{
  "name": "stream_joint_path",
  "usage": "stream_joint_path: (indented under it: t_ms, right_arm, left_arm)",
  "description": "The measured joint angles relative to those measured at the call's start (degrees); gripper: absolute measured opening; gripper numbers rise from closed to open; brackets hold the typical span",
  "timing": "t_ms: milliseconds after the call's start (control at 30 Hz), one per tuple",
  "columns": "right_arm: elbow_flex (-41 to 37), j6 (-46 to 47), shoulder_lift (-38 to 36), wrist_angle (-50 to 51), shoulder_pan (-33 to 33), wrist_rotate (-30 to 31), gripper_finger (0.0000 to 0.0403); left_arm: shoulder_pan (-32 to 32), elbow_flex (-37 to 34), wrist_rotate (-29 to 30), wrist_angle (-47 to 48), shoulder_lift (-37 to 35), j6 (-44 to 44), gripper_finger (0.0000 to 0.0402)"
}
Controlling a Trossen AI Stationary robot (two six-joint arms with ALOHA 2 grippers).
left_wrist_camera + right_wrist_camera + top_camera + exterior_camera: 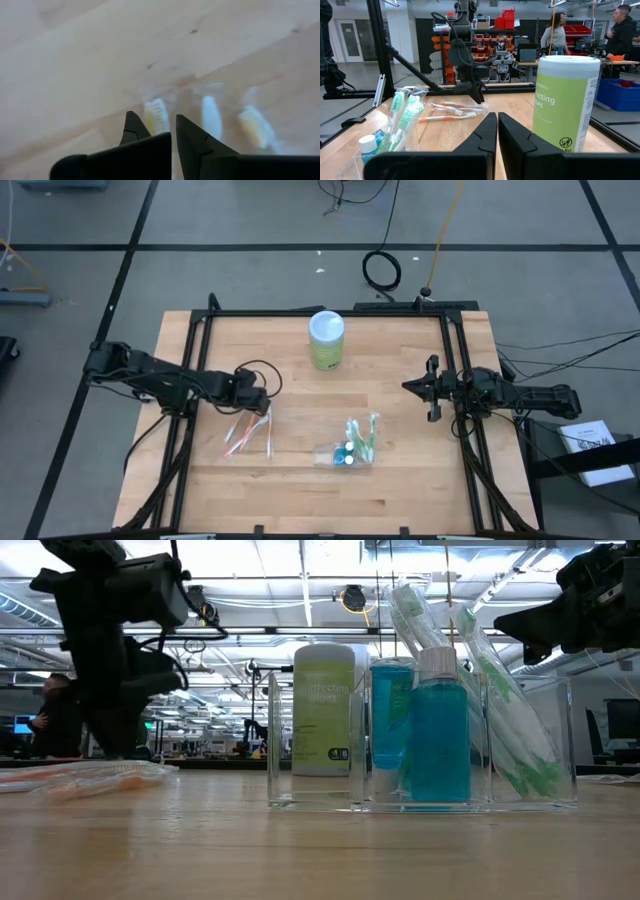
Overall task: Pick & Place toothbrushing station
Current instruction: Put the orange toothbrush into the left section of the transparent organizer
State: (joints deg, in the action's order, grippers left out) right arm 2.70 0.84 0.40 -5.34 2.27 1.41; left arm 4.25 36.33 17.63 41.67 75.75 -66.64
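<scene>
Now the left pincer [262,404] is down at the table [400,480], its fingers drawn together right at the head end of the loose orange toothbrushes [245,432], which lie in a small fan on the bare wood just in front of it. From the left wrist view the two dark fingers sit nearly touching, with one pale bristle head [156,116] poking out between and beyond the tips and two more heads lying alongside; whether that brush is truly pinched or only sitting under the tips, I cannot tell. The job, as I read it, is to carry a brush over to the clear organizer [347,454] in the middle of the table, which already holds green toothbrushes [364,432] and small blue bottles [438,745]. To do this well, the lift wants to be slow and straight up, so one brush comes away without dragging its neighbours. A grip this close to the head will likely let the long handle droop, so keep it level and watch for swing. Then approach the organizer from above and aim for a free compartment, clear of the green brushes leaning out. The right pincer [432,388] waits shut and empty at the right side, near the green wipes canister [326,340] at the back.
</scene>
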Motion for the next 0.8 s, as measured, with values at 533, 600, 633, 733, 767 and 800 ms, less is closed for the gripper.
stream_joint_path:
  t_ms: [533,600,633,733,767,800]
  right_arm:
    - [0.0,0.0,0.0,0.0,0.0,0.0,0.0007]
    - [0.0,0.0,0.0,0.0,0.0,0.0,0.0008]
    - [0.0,0.0,0.0,0.0,0.0,0.0,0.0008]
    - [0.0,0.0,0.0,0.0,0.0,0.0,0.0008]
    - [0.0,0.0,0.0,0.0,0.0,0.0,0.0007]
    - [0.0,0.0,0.0,0.0,0.0,0.0,0.0007]
  left_arm:
    - [-0.1,8.2,-3.3,2.9,0.0,5.4,0.0004]
    - [0.4,8.2,-3.7,4.8,0.0,2.4,0.0016]
    - [0.6,8.2,-4.3,5.5,0.0,1.4,0.0026]
    - [0.9,8.2,-4.8,7.2,0.0,-1.4,0.0068]
    - [1.0,8.2,-4.7,7.7,0.0,-1.6,0.0085]
    - [1.0,8.2,-4.6,8.2,0.0,-1.6,0.0103]
